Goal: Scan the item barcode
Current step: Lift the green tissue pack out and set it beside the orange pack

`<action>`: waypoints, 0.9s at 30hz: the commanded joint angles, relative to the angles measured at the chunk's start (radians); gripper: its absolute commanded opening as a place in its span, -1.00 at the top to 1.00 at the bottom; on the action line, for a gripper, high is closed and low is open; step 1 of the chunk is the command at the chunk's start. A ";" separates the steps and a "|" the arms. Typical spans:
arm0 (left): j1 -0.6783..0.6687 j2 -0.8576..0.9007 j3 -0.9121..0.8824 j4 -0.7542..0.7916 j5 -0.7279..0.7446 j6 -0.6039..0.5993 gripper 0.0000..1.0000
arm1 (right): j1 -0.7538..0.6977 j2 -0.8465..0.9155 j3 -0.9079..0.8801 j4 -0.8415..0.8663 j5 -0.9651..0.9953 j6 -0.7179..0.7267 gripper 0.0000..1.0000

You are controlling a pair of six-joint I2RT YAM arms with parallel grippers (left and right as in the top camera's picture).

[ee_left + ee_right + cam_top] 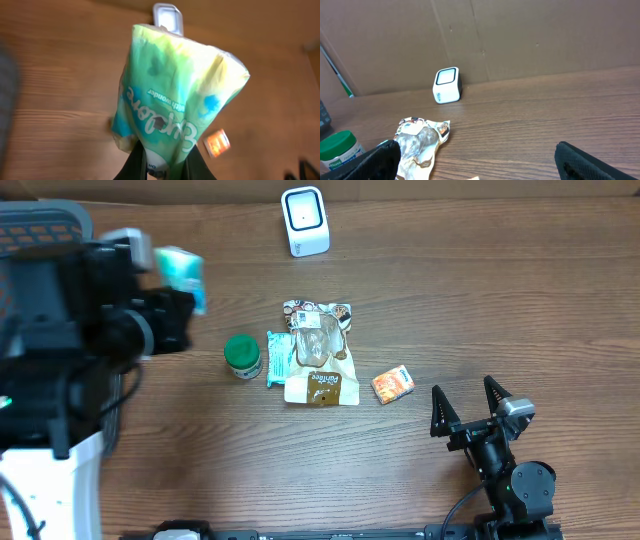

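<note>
Left hand [186,308], seen from overhead, is pressed together on a soft teal-and-yellow plastic pack [183,272], held above the brown wooden counter [450,300], well left of the white box-shaped scanner [304,220]. The right hand [467,408] rests spread and empty. From the left wrist, the pack's lower end is pinched and the scanner peeks beyond its top. From the right wrist, the scanner's window faces forward. I judge the pack is being carried from the basket to the counter. Next, the pack must be set down on the counter.
</note>
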 commanded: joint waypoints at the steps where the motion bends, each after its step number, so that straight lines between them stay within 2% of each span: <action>1: -0.138 0.042 -0.042 -0.002 -0.053 -0.023 0.91 | -0.003 -0.003 -0.011 0.004 0.008 -0.005 -1.00; 7: -0.338 0.145 -0.173 0.078 -0.066 -0.100 0.92 | -0.003 -0.003 -0.011 0.004 0.008 -0.005 -1.00; 13: -0.476 0.293 -0.264 0.196 -0.066 -0.173 0.92 | -0.003 -0.003 -0.011 0.004 0.008 -0.005 -1.00; 22: -0.597 0.507 -0.266 0.320 -0.066 -0.240 0.91 | -0.003 -0.003 -0.011 0.004 0.008 -0.005 -1.00; 27: -0.611 0.608 -0.266 0.364 -0.070 -0.346 0.91 | -0.003 -0.003 -0.011 0.004 0.008 -0.005 -1.00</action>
